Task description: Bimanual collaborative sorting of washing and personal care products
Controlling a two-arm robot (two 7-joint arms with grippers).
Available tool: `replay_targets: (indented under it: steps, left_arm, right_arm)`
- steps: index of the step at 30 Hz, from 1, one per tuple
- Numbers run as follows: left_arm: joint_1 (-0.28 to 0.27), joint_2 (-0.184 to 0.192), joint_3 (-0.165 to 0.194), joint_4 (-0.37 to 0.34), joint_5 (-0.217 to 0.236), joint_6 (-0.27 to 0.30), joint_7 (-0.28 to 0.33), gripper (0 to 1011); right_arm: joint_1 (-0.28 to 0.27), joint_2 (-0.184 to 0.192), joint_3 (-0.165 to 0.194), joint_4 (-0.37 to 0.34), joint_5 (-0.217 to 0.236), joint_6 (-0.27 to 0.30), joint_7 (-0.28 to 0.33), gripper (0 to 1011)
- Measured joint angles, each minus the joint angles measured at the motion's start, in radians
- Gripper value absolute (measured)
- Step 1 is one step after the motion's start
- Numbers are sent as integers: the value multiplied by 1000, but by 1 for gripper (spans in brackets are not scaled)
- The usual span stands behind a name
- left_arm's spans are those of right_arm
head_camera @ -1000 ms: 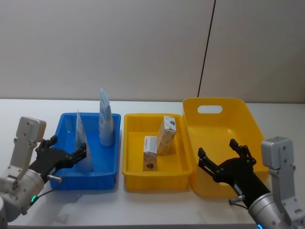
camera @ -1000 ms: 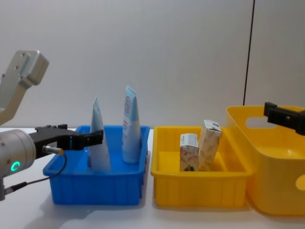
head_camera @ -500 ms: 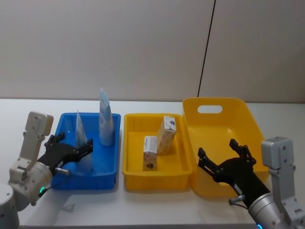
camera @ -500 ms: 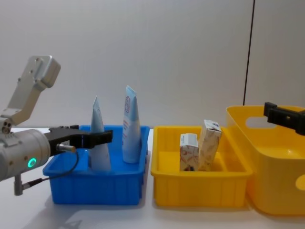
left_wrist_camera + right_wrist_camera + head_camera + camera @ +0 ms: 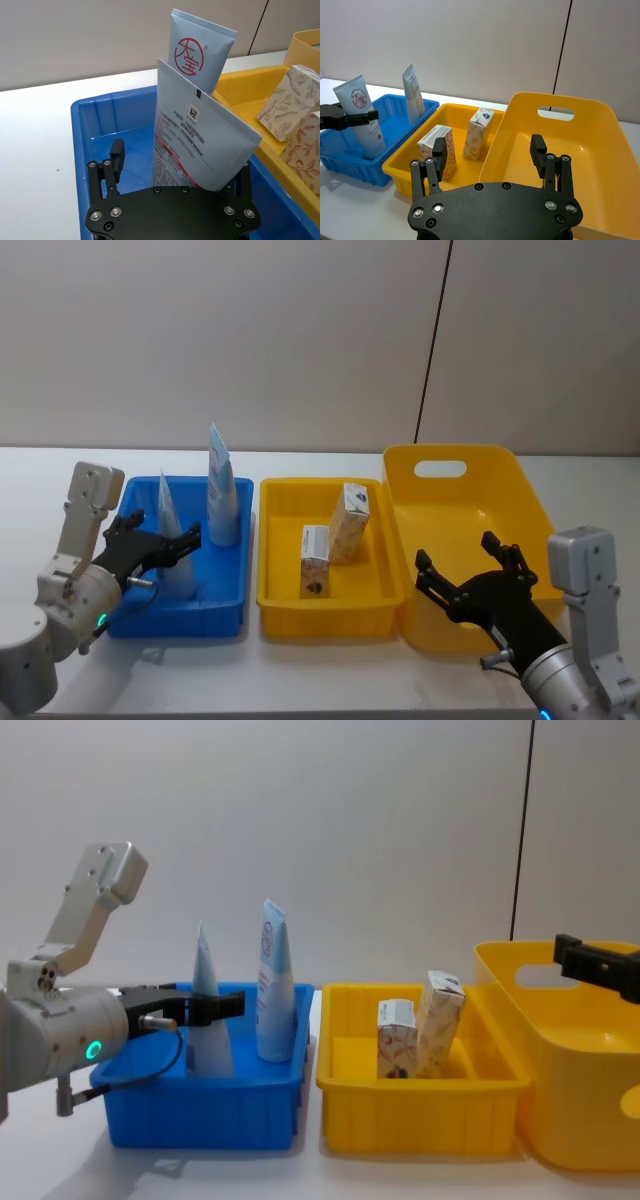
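Two pale-blue squeeze tubes stand in the blue bin [image 5: 225, 615]. The near tube [image 5: 166, 525] [image 5: 200, 145] [image 5: 204, 970] stands between the fingers of my left gripper [image 5: 160, 540] [image 5: 181, 157] [image 5: 215, 1007], which is open, with a clear gap on one side. The far tube [image 5: 220, 485] [image 5: 197, 55] [image 5: 272, 980] carries a red round logo. Two cream boxes [image 5: 315, 560] [image 5: 350, 520] [image 5: 397, 1040] stand in the small yellow bin [image 5: 330, 615]. My right gripper [image 5: 457, 552] [image 5: 488, 144] hovers open and empty over the near edge of the large yellow bin [image 5: 520, 490].
The three bins sit side by side on a white table [image 5: 330, 670], blue at the left and the large handled yellow one at the right. A grey wall [image 5: 300, 340] stands behind, with a dark seam [image 5: 432, 350] running down it.
My left gripper has pushed forward into the blue bin and the near tube now stands between its fingers. The right arm has not moved.
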Motion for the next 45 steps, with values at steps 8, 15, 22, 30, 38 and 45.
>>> replay_targets:
  steps: [8,15,22,30,38,45]
  left_arm:
    - [-25,-13,0,39,5,1,4,884]
    - [-39,-21,0,59,9,2,6,647]
    - [-43,-24,0,66,10,2,6,462]
    - [-29,-18,-4,46,12,-12,-5,322]
    - [-2,-4,-19,-7,4,-60,-35,290]
    - [19,13,-39,-83,-22,-101,-89,282]
  right_arm:
    - [0,0,0,0,0,0,0,1003]
    - [0,0,0,0,0,0,0,1003]
    - [0,0,0,0,0,0,0,1003]
    - [0,0,0,0,0,0,0,1003]
    - [0,0,0,0,0,0,0,1003]
    - [0,0,0,0,0,0,0,1003]
